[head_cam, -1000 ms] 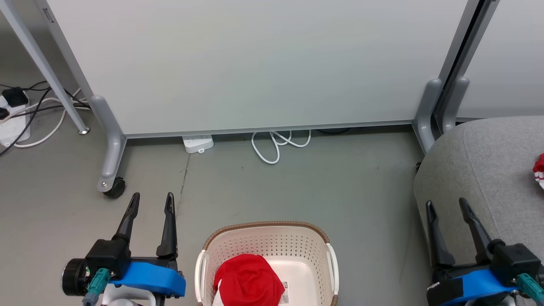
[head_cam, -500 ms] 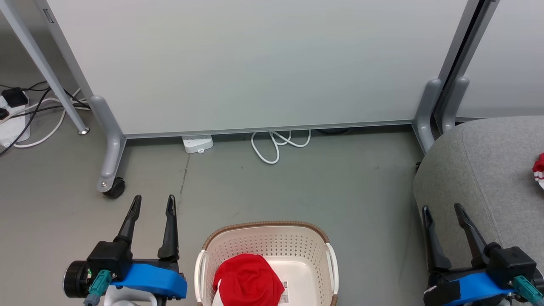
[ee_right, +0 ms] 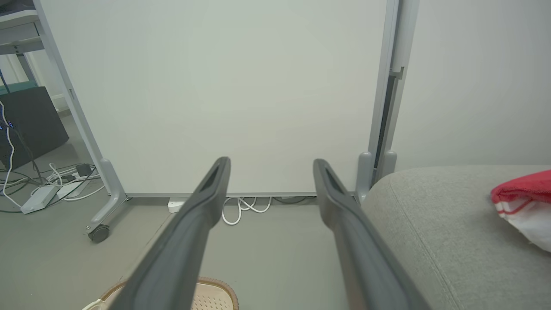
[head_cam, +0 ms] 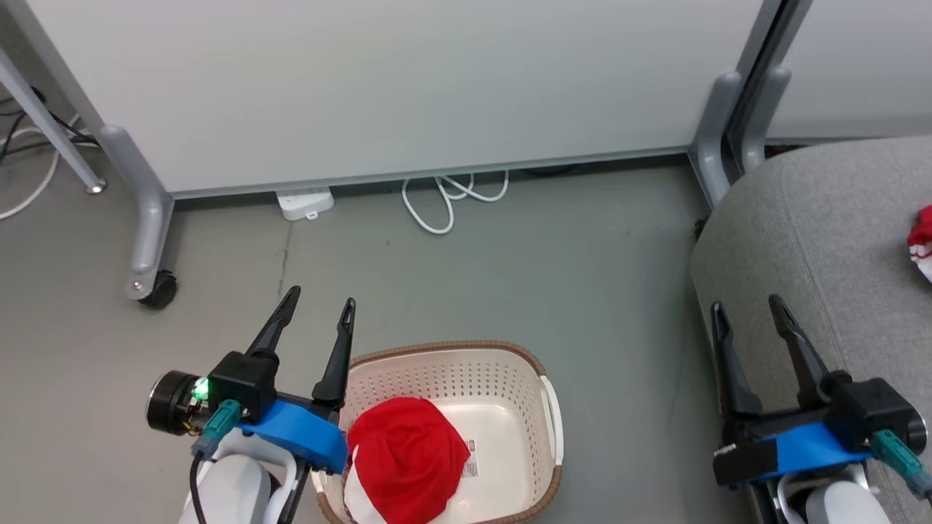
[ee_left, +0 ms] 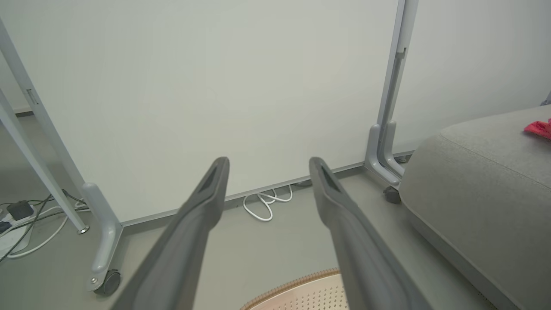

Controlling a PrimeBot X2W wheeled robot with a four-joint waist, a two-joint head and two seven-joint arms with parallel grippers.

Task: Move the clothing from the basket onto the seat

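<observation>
In the basket (head_cam: 451, 349), toward its left side: one red garment (head_cam: 408, 458), bunched in a heap, white trim at its lower edge. On the seat (head_cam: 794, 218), near the far right: the other garment (head_cam: 923, 244), red with white stripes. Basket down on the grey floor (head_cam: 582, 276), seat well apart to its right. At the basket's left rim: left end effector (head_cam: 320, 300), fingers spread wide, nothing between them. Over the seat's near edge: right end effector (head_cam: 744, 304), likewise spread and empty. Behind, a pale partition (head_cam: 408, 80) on casters, with a looped white cable (head_cam: 444, 207) and a power strip (head_cam: 306, 202) at its foot.
</observation>
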